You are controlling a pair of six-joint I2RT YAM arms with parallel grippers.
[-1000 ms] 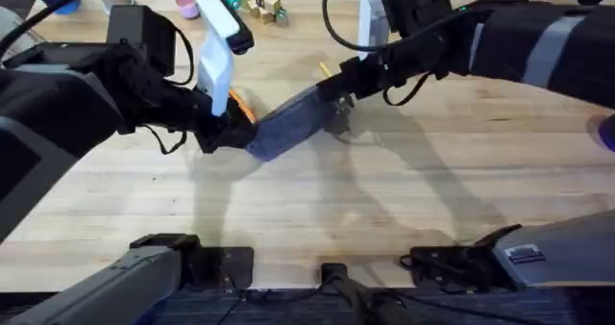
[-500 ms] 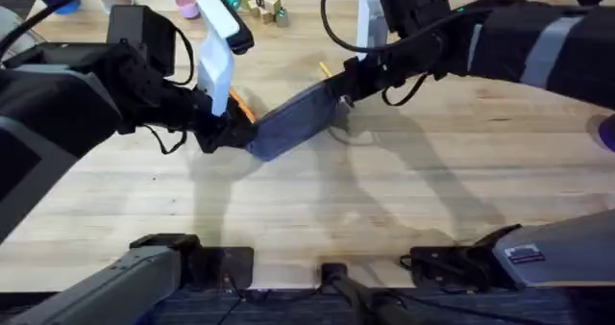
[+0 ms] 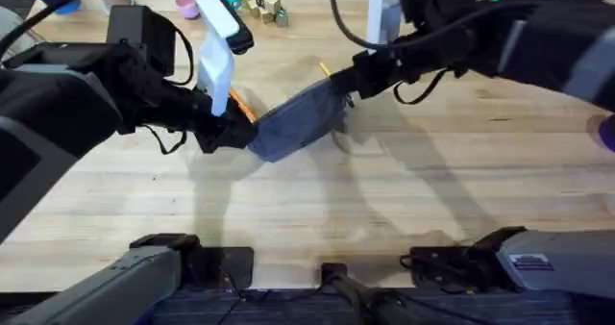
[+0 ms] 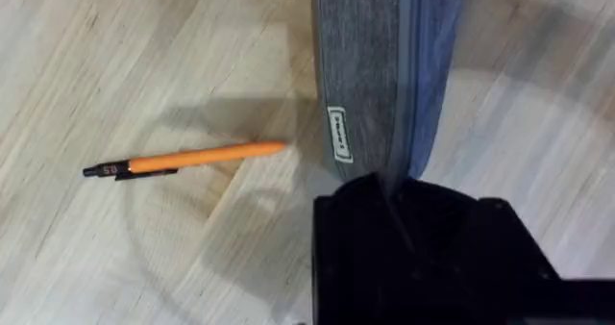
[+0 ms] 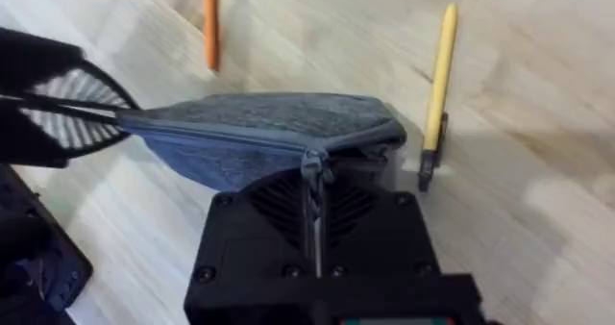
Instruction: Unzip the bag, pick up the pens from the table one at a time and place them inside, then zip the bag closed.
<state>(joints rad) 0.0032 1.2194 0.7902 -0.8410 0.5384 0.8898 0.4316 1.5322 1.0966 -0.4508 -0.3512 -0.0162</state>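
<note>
Both grippers pinch opposite ends of the bag [image 3: 296,123], which hangs stretched between them above the table [image 3: 384,210] in the overhead view. Left gripper [image 3: 226,128] clamps the bag's 8 o'clock end; right gripper [image 3: 348,83] clamps the 2 o'clock end. One orange pen [image 3: 242,105] peeks out at 11 o'clock of the bag, beside the left arm's white part [image 3: 216,65]; another pen's tip [image 3: 325,69] shows at 1 o'clock.

From the left wrist, the fingers [image 4: 384,195] press together on the bag's [image 4: 380,65] near end, its zipper line running away from the camera. An orange pen [image 4: 187,158] lies on the wood [image 4: 115,56] just beside the bag.

From the right wrist, the fingers [image 5: 314,205] are closed on the zipper pull [image 5: 313,163]. A yellow pen [image 5: 437,89] and an orange pen [image 5: 210,22] lie on the tabletop [image 5: 538,123] beyond the bag [image 5: 259,137], whose far end the left gripper [image 5: 67,113] holds.
</note>
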